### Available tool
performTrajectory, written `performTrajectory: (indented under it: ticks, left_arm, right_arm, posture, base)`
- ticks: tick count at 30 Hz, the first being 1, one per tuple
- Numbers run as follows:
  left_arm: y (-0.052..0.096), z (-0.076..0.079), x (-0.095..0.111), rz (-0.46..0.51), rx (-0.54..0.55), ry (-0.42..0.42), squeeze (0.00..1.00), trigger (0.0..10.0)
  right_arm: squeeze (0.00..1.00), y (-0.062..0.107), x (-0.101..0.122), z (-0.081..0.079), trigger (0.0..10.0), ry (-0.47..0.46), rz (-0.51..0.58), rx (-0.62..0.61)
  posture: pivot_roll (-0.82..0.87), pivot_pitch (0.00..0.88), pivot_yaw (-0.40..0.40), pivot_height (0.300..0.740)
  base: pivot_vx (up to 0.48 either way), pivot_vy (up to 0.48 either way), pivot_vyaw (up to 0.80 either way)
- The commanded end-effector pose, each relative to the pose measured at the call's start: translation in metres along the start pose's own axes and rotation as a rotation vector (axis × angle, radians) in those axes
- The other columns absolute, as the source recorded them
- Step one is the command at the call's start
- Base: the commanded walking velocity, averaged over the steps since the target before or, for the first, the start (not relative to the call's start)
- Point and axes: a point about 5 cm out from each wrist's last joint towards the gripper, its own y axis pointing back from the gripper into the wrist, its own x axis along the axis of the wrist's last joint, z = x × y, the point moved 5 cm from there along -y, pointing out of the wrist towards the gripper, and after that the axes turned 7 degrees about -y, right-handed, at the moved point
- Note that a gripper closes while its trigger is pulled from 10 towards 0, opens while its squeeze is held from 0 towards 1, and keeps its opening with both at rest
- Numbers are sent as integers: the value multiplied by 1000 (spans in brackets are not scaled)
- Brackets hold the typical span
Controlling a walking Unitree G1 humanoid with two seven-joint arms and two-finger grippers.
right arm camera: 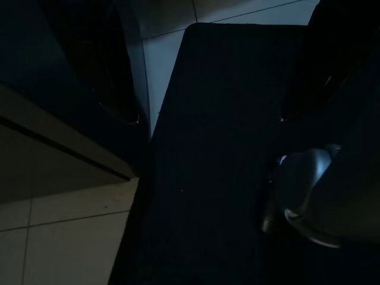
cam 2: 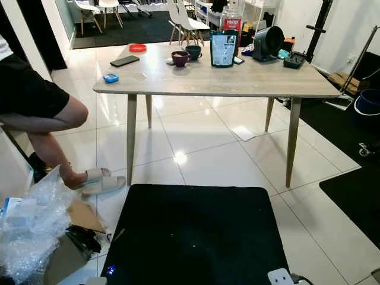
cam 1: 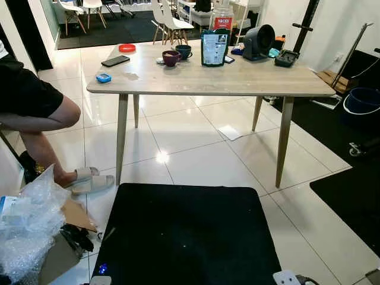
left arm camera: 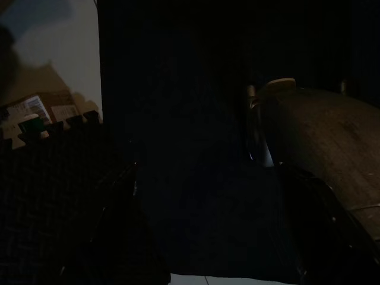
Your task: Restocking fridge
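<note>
No fridge is in sight. A light wooden table [cam 1: 208,82] stands ahead of me on white tiles. On it sit a dark blue pouch [cam 1: 214,47], a maroon cup [cam 1: 171,57], a teal cup [cam 1: 183,51], a jar with a red label [cam 1: 222,18] and a black fan [cam 1: 259,41]. A black phone [cam 1: 115,60], a red dish [cam 1: 126,48] and a small blue object [cam 1: 103,78] lie at its left end. Both arms hang idle over a black mat [right arm camera: 225,148]. Both wrist views are very dark.
A person sits at the left, with a bare leg [cam 1: 41,119] and a slipper [cam 1: 89,180] by the table leg. Bubble wrap [cam 1: 27,225] and cardboard lie at my near left. The black mat [cam 1: 190,234] covers the floor right before me. A blue bucket [cam 1: 362,101] stands at the right.
</note>
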Motion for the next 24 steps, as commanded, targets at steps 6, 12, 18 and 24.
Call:
performTrajectory:
  ticks: [6,12,18,24]
  left_arm:
    - [-2,13,-3,-16,-31,-14,0,10000]
    - [0,14,-14,-47,-35,-40,0,10000]
    - [1,11,-20,-62,-31,-43,0,10000]
    - [2,13,-22,-69,-38,-55,0,10000]
  right_arm:
    - [0,-1,0,-7,10000,42,-5,5]
    - [0,0,-15,-8,10000,66,-35,4]
    - [0,2,-32,-9,10000,87,-72,11]
    - [0,2,-35,-11,10000,89,-79,11]
  posture:
    - [23,0,-18,739]
    - [21,0,-16,739]
    - [21,0,-16,739]
    - [17,0,-10,739]
  base:
    - [0,0,0]
    - [0,0,0]
    - [0,0,0]
    - [0,0,0]
